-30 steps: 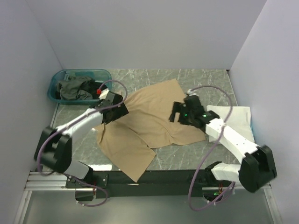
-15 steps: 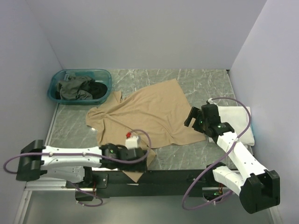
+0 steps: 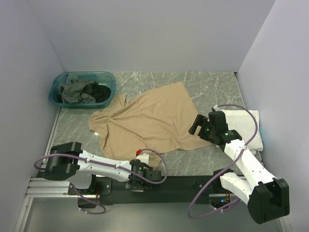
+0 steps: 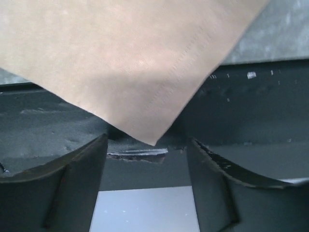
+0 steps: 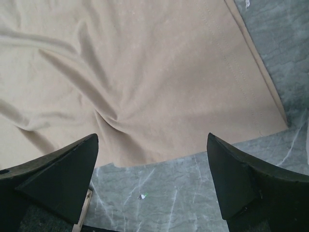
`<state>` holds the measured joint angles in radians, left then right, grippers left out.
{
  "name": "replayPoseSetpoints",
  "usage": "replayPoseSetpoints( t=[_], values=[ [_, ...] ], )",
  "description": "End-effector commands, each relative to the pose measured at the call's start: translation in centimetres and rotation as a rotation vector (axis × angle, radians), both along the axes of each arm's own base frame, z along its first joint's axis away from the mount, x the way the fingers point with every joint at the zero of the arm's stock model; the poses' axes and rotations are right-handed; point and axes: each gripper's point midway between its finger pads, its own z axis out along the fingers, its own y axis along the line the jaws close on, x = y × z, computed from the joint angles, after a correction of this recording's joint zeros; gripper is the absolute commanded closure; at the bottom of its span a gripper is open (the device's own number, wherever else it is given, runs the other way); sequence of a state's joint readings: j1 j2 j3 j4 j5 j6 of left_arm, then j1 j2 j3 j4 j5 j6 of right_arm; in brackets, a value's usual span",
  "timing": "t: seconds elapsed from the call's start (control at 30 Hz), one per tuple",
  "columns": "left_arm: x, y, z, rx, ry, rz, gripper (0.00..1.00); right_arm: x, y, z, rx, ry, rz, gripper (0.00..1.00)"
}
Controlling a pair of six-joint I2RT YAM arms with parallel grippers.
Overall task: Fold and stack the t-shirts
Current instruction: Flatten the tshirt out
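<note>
A tan t-shirt [image 3: 149, 121] lies spread on the marble table, its near corner [image 4: 154, 137] hanging over the black rail. My left gripper [image 3: 146, 177] sits low at that rail. In the left wrist view it [image 4: 147, 162] stands open, and the corner's tip hangs just between the fingertips. My right gripper [image 3: 196, 126] hovers open over the shirt's right hem [image 5: 193, 145], its fingertips [image 5: 241, 169] wide apart and holding nothing. A folded white t-shirt [image 3: 246, 126] lies at the right. Grey-green [image 3: 75, 92] and black [image 3: 101, 92] shirts sit in the tub.
The teal plastic tub [image 3: 58, 82] stands at the back left corner. Walls close in the left, back and right sides. The black base rail [image 3: 183, 182] runs along the near edge, with bare marble [image 5: 193, 193] between it and the shirt's hem.
My left arm has swung from the shirt's far left side down to the near rail, at the hanging corner. My right gripper has shifted slightly to the right, still near the shirt's right edge.
</note>
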<state>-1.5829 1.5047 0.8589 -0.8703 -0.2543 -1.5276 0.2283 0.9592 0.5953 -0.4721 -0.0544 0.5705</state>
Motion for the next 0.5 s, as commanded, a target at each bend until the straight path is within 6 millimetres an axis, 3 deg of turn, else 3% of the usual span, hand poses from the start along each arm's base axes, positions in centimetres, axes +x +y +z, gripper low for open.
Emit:
replayPoseSetpoints(
  t=[0.0, 0.1, 0.27, 0.4, 0.47],
  values=[
    [1.3, 0.7, 0.1, 0.016, -0.033, 0.095, 0.32, 0.3, -0.1, 0.5, 0.004, -0.039, 0.001, 0.01],
    [1.5, 1.9, -0.2, 0.052, -0.024, 0.129, 0.46, 0.1, -0.4, 0.3, -0.003, -0.036, -0.007, 0.01],
    [1.6, 3.2, -1.0, 0.125, -0.019, 0.116, 0.48, -0.2, -0.8, -0.1, -0.020, -0.024, -0.025, 0.01],
    [1.2, 2.8, -2.1, 0.128, 0.019, 0.095, 0.64, -0.6, -1.2, -0.1, -0.028, -0.025, -0.040, 0.01],
    [1.0, 2.3, -2.4, 0.109, 0.036, 0.089, 0.66, -0.7, -1.5, 0.2, -0.035, -0.034, -0.049, 0.01]
  ],
)
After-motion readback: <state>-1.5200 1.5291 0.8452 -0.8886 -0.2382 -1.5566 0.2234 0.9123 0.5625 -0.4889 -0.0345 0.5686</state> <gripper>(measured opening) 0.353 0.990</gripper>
